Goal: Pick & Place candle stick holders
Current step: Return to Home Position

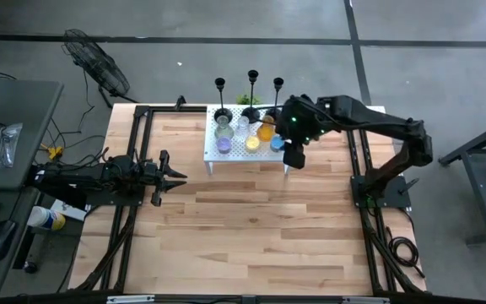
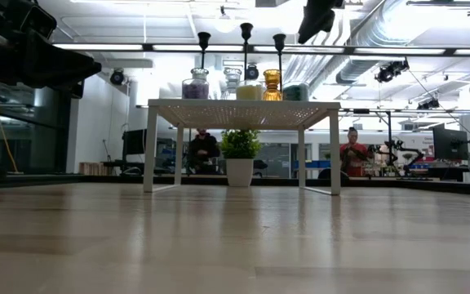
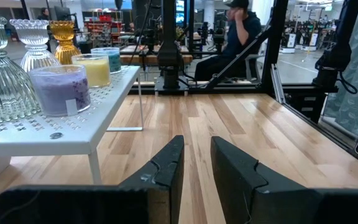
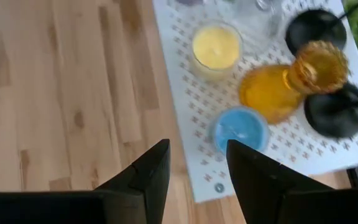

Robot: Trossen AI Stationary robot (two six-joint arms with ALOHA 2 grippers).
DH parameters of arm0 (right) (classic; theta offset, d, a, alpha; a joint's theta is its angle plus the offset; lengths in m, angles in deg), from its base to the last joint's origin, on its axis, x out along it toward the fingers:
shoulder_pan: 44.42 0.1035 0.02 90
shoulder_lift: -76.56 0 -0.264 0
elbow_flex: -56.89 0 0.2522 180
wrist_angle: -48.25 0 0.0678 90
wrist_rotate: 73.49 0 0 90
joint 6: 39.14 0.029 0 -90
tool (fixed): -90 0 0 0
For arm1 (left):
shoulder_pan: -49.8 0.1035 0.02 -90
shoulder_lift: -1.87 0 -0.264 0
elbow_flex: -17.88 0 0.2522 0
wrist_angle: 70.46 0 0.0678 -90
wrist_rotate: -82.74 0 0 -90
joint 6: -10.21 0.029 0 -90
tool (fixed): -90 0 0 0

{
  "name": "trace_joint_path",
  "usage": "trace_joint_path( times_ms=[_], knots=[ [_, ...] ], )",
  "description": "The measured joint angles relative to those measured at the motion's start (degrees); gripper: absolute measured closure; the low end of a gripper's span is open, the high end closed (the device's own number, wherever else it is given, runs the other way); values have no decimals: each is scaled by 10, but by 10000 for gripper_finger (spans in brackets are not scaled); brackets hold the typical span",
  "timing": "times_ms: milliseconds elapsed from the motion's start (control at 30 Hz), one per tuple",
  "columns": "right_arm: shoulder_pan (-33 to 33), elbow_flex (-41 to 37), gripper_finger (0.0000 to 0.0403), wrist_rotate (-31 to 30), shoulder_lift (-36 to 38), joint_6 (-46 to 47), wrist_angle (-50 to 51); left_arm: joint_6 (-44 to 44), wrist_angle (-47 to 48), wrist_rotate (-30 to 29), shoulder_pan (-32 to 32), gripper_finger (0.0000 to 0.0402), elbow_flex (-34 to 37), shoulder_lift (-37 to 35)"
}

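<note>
Candlesticks (image 1: 252,91), glass holders (image 1: 224,129) and candles (image 1: 252,143) fill the white shelf (image 1: 241,155) at the table's (image 1: 251,228) far middle, the blue candle (image 1: 276,143) nearest its front right corner. The right gripper (image 4: 197,180) hangs over that corner, fingers apart, holding nothing; the left gripper (image 1: 175,173) waits by the table's left edge, fingers apart, open wood between them.

A small shelf (image 1: 239,154) stands at the far middle of the bench (image 1: 251,228). Three candlesticks (image 1: 251,113) line its far edge, three glass holders (image 1: 224,131) stand before them, and three jar candles (image 1: 252,143) line the near edge. The right tool (image 1: 294,155) hangs above the shelf's near right corner, and the left tool (image 1: 169,174) sits at the bench's left side, well apart.
</note>
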State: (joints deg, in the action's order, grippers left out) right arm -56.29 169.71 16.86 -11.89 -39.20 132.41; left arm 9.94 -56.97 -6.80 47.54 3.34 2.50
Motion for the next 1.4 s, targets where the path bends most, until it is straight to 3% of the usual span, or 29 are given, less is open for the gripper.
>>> trace_joint_path(
  times_ms=[300,733,1100,1400],
  knots=[
    [37,-183,251,-2,120,22,-156,0,0,0,0,325,0,0],
    [83,-454,251,-4,354,182,-272,0,0,0,0,325,0,0],
    [129,-674,251,-4,550,183,-450,0,0,0,0,325,0,0],
    [157,-829,251,-4,662,182,-649,0,0,0,0,325,0,0]
  ],
)
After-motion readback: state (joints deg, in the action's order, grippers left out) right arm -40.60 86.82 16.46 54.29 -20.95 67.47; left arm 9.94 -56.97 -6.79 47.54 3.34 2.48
